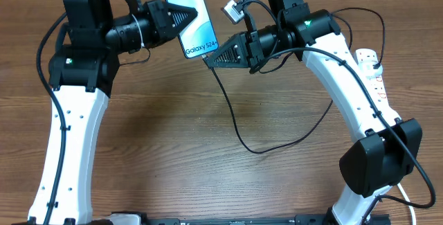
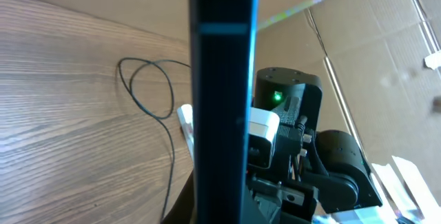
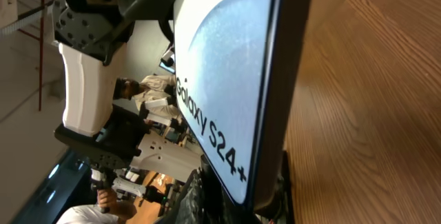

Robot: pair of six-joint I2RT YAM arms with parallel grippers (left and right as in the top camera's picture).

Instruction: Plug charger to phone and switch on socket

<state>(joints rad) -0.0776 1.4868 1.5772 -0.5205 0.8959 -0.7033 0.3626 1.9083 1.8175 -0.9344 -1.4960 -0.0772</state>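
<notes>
Wood-grain table [image 1: 173,183] fills the overhead view, w/ cardboard [image 2: 358,58] behind it. Socket [image 1: 374,71] lies at the R edge, partly behind the R arm [image 1: 342,69], red switches showing. Phone [image 1: 188,0] is held up off the table at top centre, screen facing the overhead cam, its "Galaxy S24+" end toward the R gripper [image 1: 210,60]. L gripper [image 1: 184,17] is clamped on the phone's long side. Charger [image 1: 231,114] runs as a thin black cable from the phone's lower end, then loops across the table toward the R arm. R gripper is pinched on the charger's tip end, right at the phone's bottom edge. Can't tell if the tip is seated.
</notes>
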